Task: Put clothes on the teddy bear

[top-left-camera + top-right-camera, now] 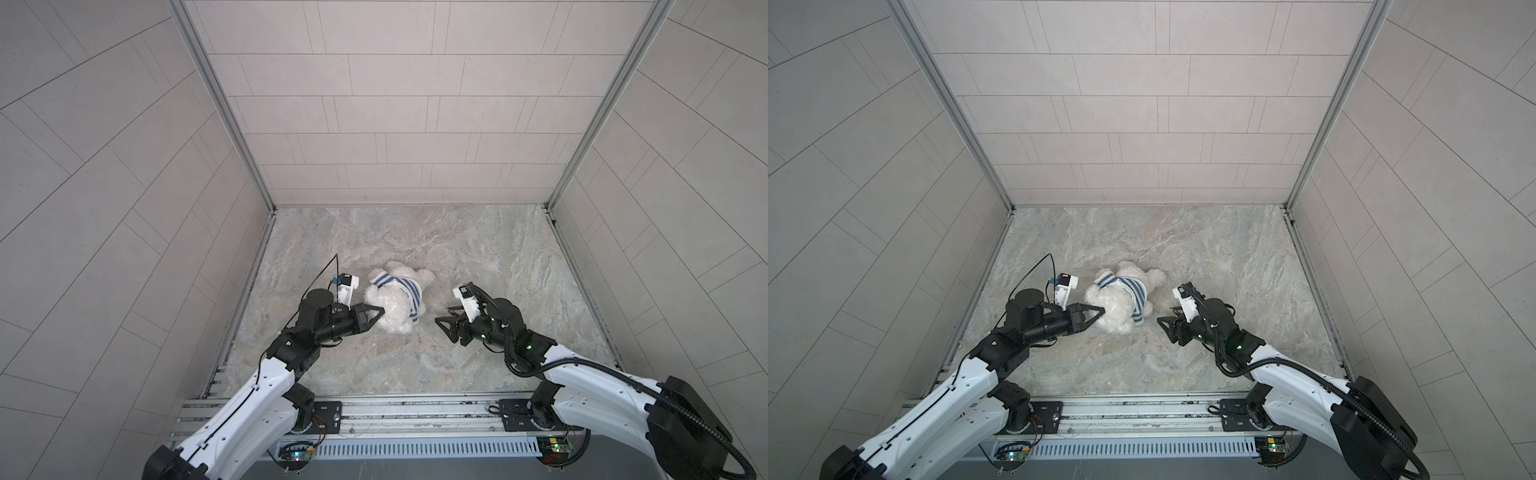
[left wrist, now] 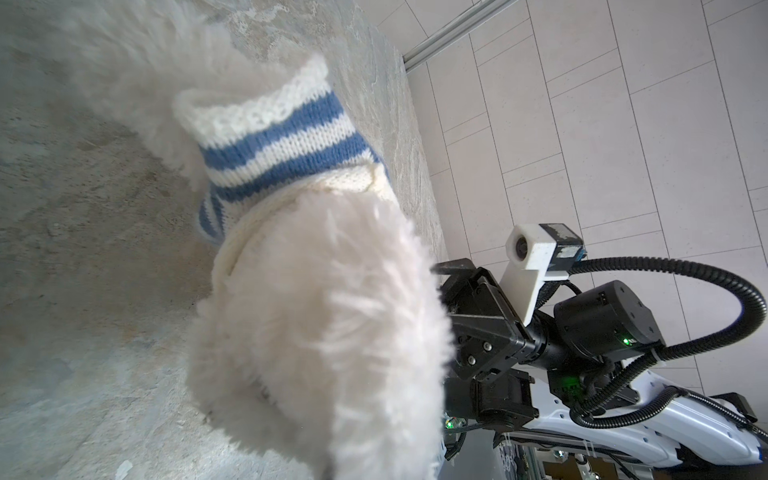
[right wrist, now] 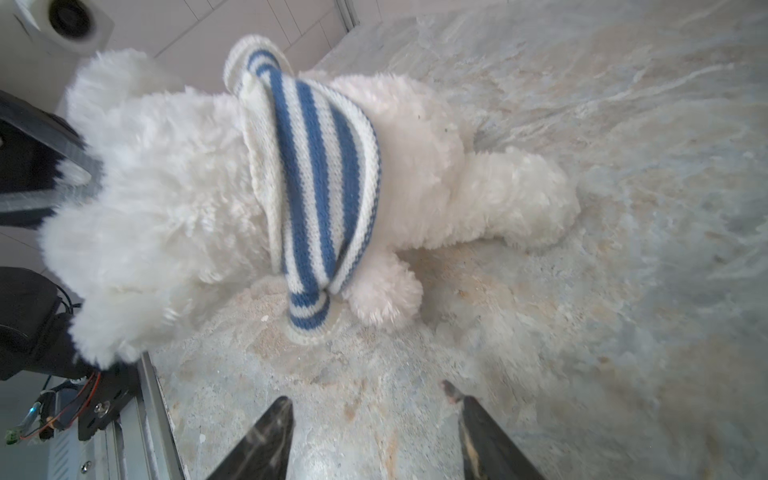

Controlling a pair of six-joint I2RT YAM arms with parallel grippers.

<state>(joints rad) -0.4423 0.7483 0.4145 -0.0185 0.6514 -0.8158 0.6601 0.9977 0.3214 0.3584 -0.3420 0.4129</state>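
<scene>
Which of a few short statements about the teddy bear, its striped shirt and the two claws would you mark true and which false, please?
1. The left claw is closed on the fur of the teddy bear at its head. True.
2. The right claw grips the striped shirt. False: it stands open, clear of bear and shirt.
3. The shirt sits around the bear's body. True.
4. The bear sits upright. False: it lies on the marble tabletop.

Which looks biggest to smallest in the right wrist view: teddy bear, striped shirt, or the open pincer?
1. teddy bear
2. striped shirt
3. right pincer, unsure: only its tips show, nearest the camera.
</scene>
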